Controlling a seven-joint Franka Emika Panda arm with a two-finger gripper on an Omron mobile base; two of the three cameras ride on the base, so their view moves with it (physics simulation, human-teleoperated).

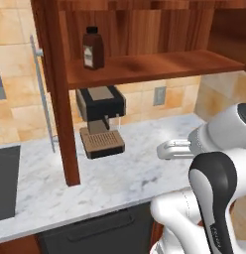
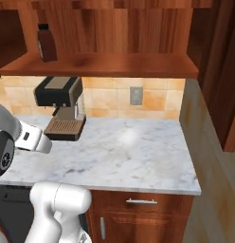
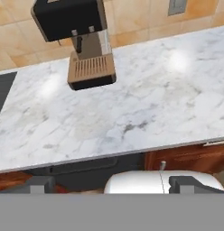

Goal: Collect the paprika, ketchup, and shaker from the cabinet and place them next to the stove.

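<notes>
The paprika [image 1: 93,48] stands near the cabinet [image 1: 145,67] shelf's edge; a clumsy reach could topple it onto the counter [image 1: 120,168] (jaws spread, empty).

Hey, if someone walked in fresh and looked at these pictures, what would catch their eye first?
Probably the paprika, a dark brown bottle standing upright on the inner shelf of the open reddish-brown cabinet, near its left end. Right below it, a black and brown coffee machine sits on the white marble counter against the tiled wall. The gripper hangs low in front of the counter edge, its fingertips wide apart.
</notes>
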